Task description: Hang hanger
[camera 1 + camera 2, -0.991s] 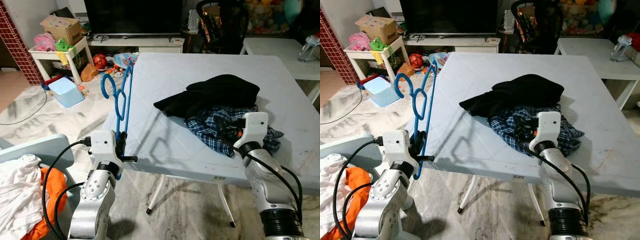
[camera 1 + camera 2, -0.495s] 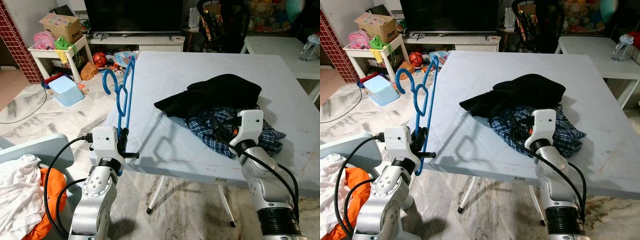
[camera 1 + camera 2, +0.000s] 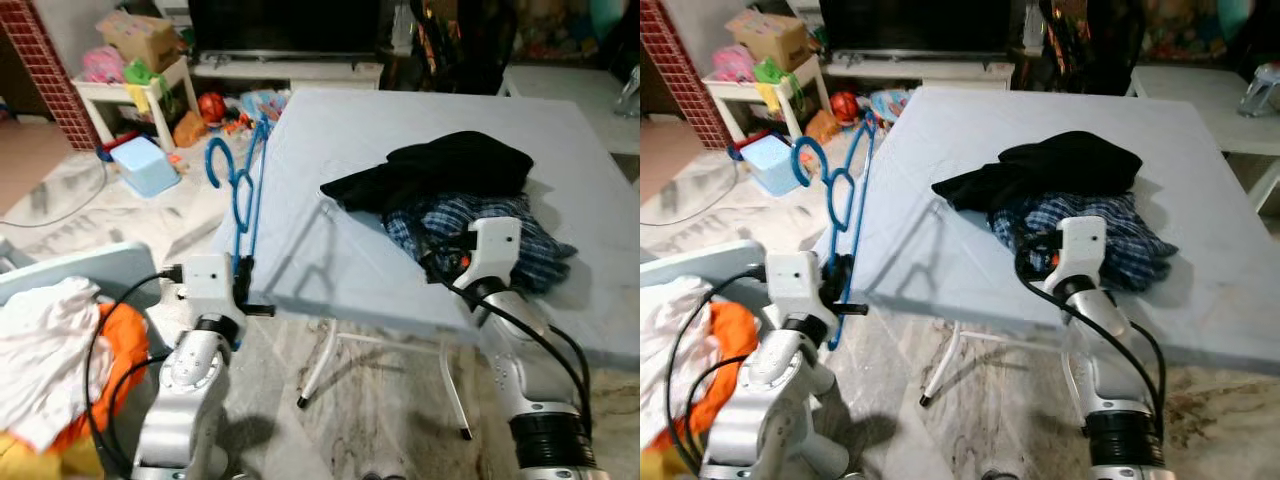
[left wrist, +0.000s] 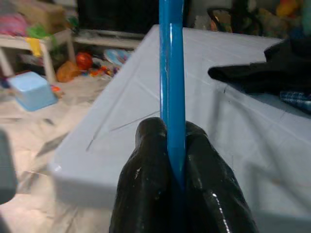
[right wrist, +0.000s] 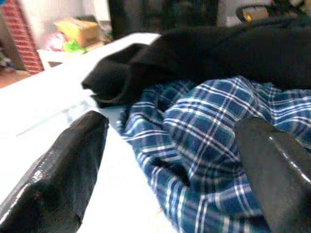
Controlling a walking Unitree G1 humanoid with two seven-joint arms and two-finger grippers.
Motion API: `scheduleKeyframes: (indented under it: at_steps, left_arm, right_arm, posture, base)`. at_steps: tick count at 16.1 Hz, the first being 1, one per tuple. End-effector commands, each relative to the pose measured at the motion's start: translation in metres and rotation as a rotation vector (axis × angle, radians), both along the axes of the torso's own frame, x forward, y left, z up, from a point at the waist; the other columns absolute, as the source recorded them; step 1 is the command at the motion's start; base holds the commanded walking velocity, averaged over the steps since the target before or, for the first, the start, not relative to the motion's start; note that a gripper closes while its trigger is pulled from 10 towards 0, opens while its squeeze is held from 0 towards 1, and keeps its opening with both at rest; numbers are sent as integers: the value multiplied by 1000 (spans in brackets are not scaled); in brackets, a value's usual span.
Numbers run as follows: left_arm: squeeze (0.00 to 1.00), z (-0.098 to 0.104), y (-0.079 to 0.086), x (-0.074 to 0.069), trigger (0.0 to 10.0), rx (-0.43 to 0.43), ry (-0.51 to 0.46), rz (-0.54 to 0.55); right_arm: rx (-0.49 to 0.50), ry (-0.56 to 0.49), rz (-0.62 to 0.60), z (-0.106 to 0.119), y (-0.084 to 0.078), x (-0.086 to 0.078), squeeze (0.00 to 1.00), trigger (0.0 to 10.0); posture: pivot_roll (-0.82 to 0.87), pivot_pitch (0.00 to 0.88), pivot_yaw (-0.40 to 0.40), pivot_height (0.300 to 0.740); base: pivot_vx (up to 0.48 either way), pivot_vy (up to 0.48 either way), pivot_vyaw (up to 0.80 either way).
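A blue plastic hanger (image 3: 240,195) stands upright beside the left edge of the pale blue table (image 3: 320,270), hook end up. My left gripper (image 3: 243,285) is shut on its lower bar, and the left wrist view has the black fingers (image 4: 146,184) pinching the blue hanger (image 4: 171,87). My right gripper (image 5: 170,160) is open, held low over the table's front part and pointed at the blue plaid shirt (image 3: 470,225). A black garment (image 3: 450,170) lies on top of the plaid one.
A light blue chair with white and orange laundry (image 3: 60,350) stands at my left. Toys, a blue bin (image 3: 140,165) and a white shelf clutter the floor at the back left. A TV stand (image 3: 290,70) and a second white table (image 3: 590,90) lie beyond.
The whole picture has shifted, so the camera has moved. The left gripper still holds the hanger upright; the right gripper stays open by the plaid shirt.
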State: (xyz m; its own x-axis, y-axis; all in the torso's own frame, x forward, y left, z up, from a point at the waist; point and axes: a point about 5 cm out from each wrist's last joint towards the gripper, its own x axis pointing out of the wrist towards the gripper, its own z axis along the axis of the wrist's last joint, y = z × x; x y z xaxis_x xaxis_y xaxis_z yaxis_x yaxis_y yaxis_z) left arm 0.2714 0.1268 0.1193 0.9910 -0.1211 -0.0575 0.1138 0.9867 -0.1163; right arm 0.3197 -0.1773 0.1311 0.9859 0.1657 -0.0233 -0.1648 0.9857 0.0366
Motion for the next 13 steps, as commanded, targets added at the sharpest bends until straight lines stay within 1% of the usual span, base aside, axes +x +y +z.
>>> scheduleKeyframes:
  at_steps: [1,8,11,13]
  left_arm:
    - [0,0,-4,0,10000,-2,5,-12]
    - [0,-2,-5,-1,10000,2,17,-23]
    - [0,-2,-6,0,10000,3,19,-27]
    - [0,-2,-6,-1,10000,5,21,-29]
  right_arm:
    - [4,-18,4,7,1,2,0,10000]
    - [11,4,25,4,2,0,0,10000]
    - [5,13,22,2,2,0,0,10000]
    - [-17,28,15,0,0,1,0,10000]
  posture:
    - [-66,0,5,740]
    - [-68,0,8,740]
    - [-68,0,7,740]
    - [-68,0,7,740]
  base:
    - [-289,0,0]
    - [-289,0,0]
    - [-290,0,0]
    - [-289,0,0]
